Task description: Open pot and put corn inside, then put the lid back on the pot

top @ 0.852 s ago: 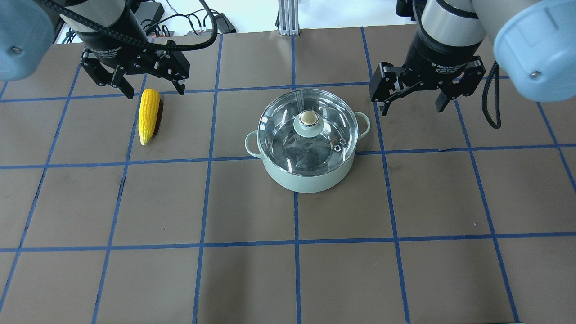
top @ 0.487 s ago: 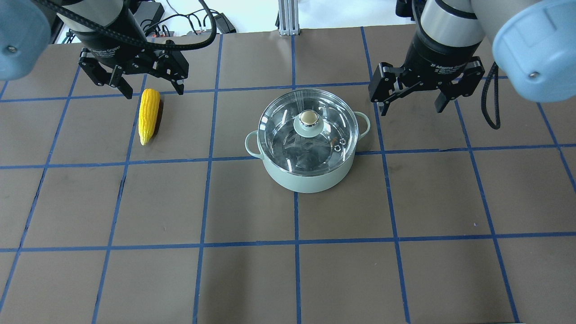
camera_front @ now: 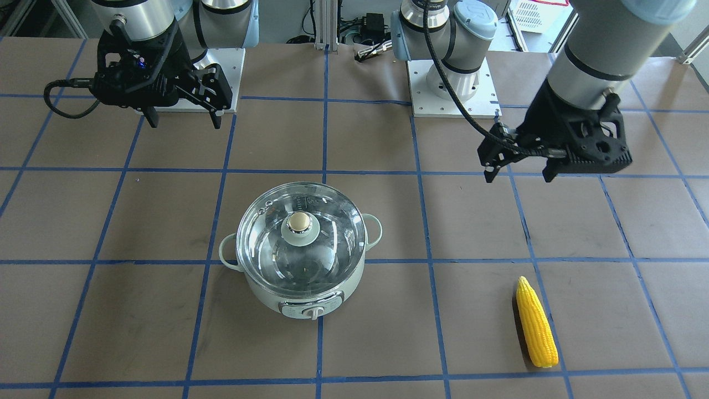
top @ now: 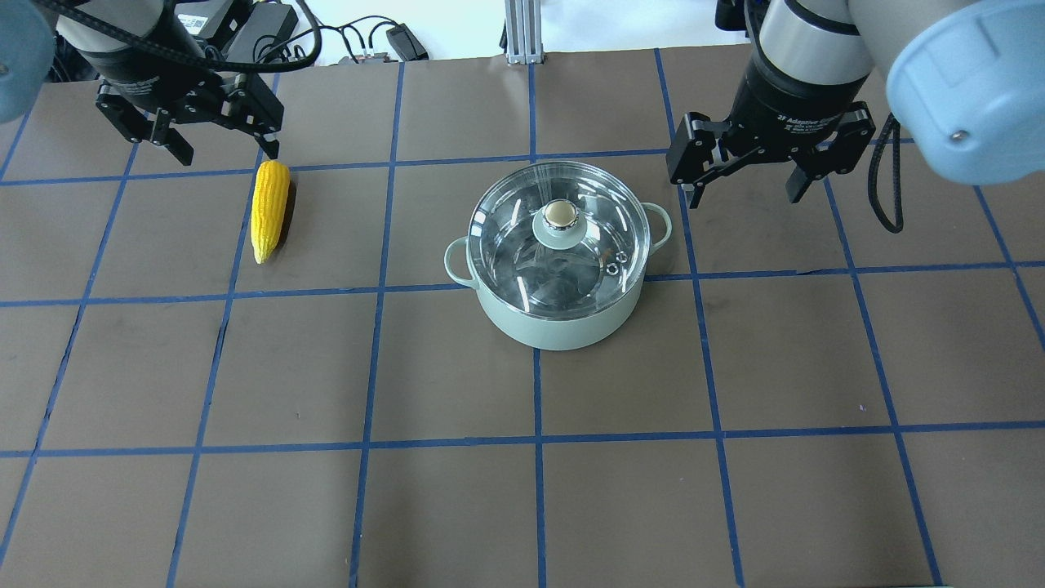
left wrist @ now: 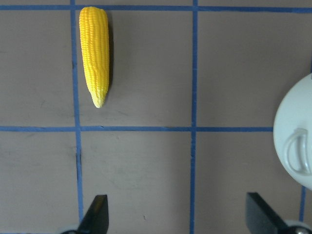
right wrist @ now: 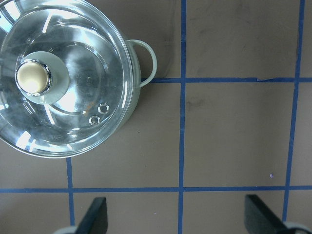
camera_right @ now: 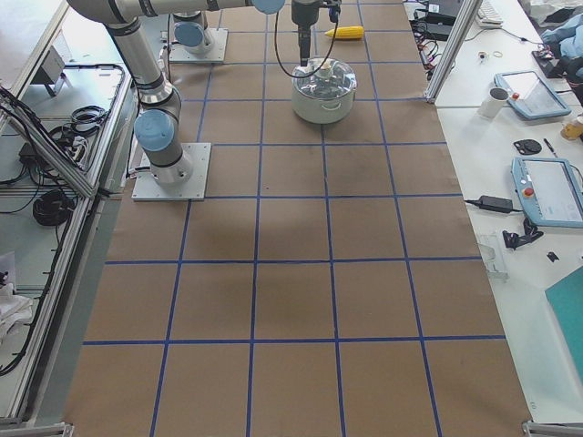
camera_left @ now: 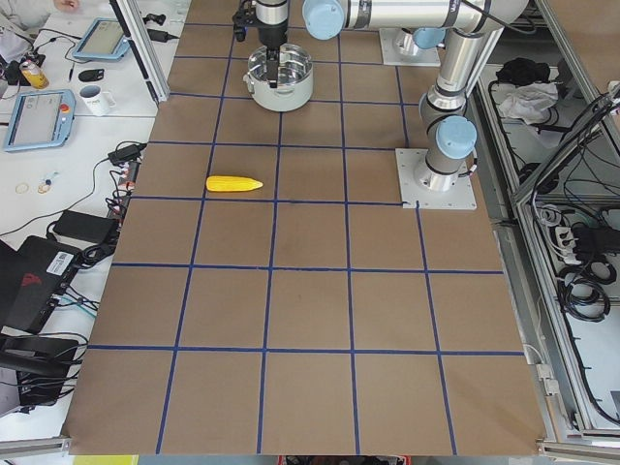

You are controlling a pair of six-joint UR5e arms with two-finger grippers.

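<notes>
The pale mint-green pot (top: 555, 324) stands mid-table with the clear glass lid (top: 514, 245) on it, beige knob (top: 560, 214) up. The yellow corn (top: 269, 211) lies flat far to the pot's left, pointed tip toward the robot. My left gripper (top: 227, 152) hangs open high above the table, nearer me than the corn's pointed tip and right of it, holding nothing. The left wrist view has the corn (left wrist: 95, 53) ahead and the pot's handle (left wrist: 297, 151) at the right edge. My right gripper (top: 744, 196) hangs open beside the pot's right handle, empty. The lid (right wrist: 83, 102) shows in the right wrist view.
Brown table covering with a blue tape grid (top: 535, 441). Both arm bases (camera_front: 451, 88) stand on plates at the robot's edge. Cables and power bricks (top: 384, 41) lie beyond the far edge. Side desks carry tablets and a mug (camera_left: 97, 97).
My left gripper has moved left and slightly farther back, toward the corn. The right gripper has shifted only a little. Pot, lid and corn have not moved.
</notes>
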